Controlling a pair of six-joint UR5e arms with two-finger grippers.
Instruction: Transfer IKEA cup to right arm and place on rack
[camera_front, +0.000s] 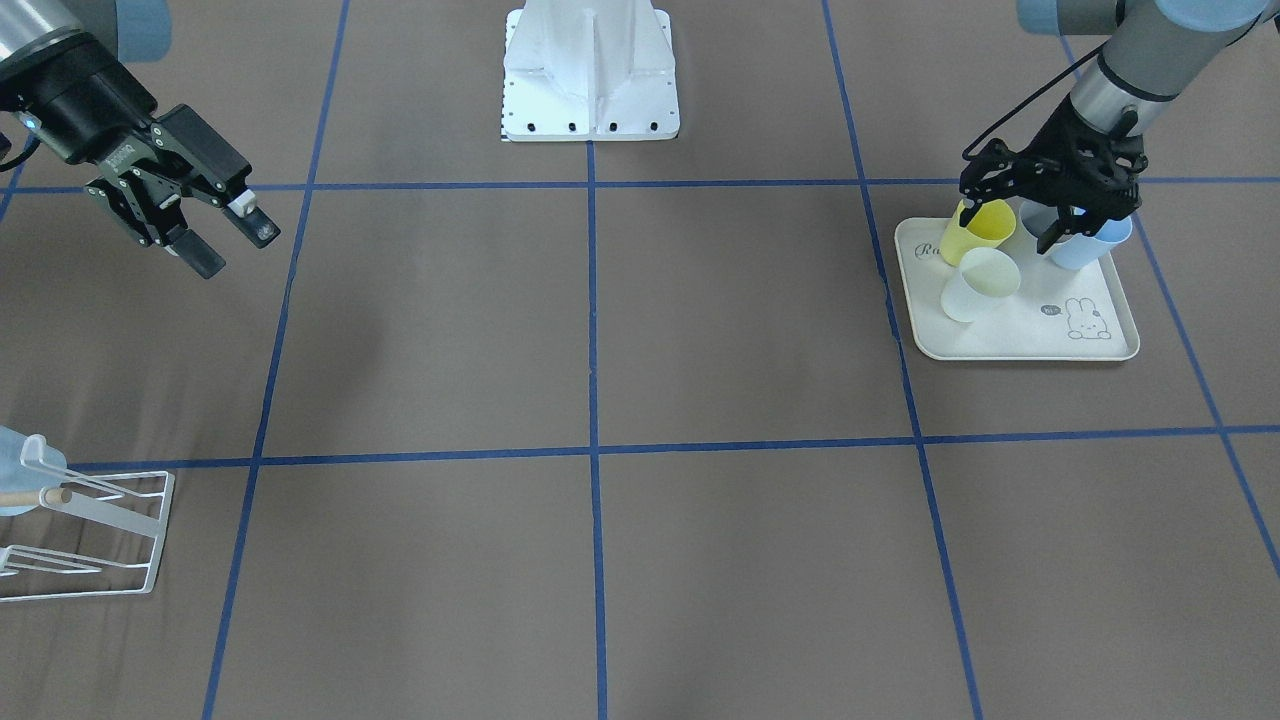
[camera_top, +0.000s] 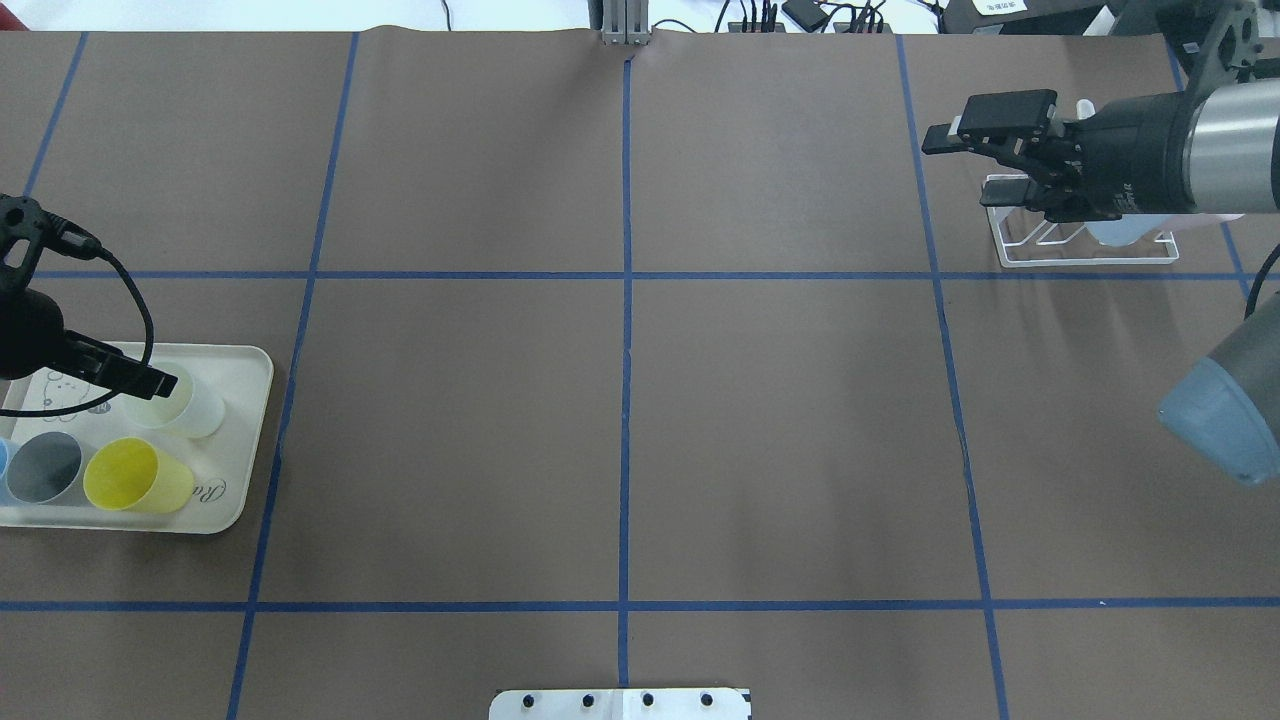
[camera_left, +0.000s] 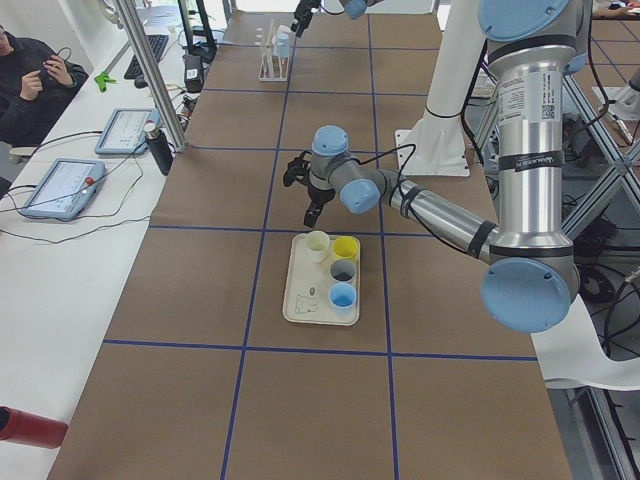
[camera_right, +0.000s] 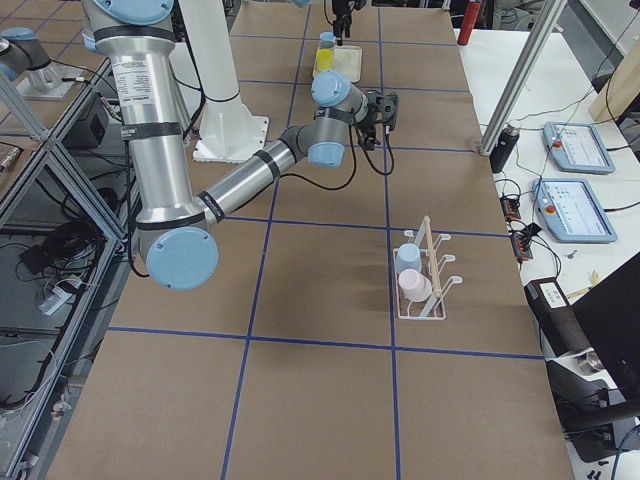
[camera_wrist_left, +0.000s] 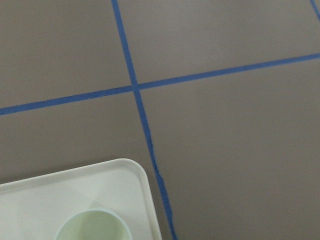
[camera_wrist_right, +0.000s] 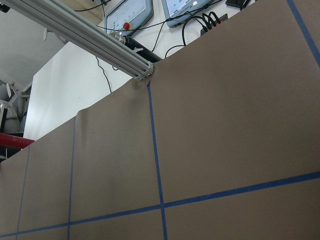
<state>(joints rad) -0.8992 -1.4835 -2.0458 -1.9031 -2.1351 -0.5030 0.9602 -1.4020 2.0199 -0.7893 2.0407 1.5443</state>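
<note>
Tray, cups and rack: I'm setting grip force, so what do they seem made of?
Yellow cup and white cup: probably plastic, matt; the white wall looks slightly see-through.
Tray: cream, smooth, moulded rim, printed rabbit; plastic or melamine, unclear.
Rack: thin white-coated wire, likely metal, with one wood-coloured peg.

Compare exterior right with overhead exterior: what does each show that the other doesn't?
Only exterior right: on the rack, a blue cup and a pink cup in full, plus two tablets on a side table. Only overhead: the grey cup and pale cup in the tray, with the left fingers at the pale cup. Both: the rack, the tray, the yellow cup and the open right fingers high above the table.
</note>
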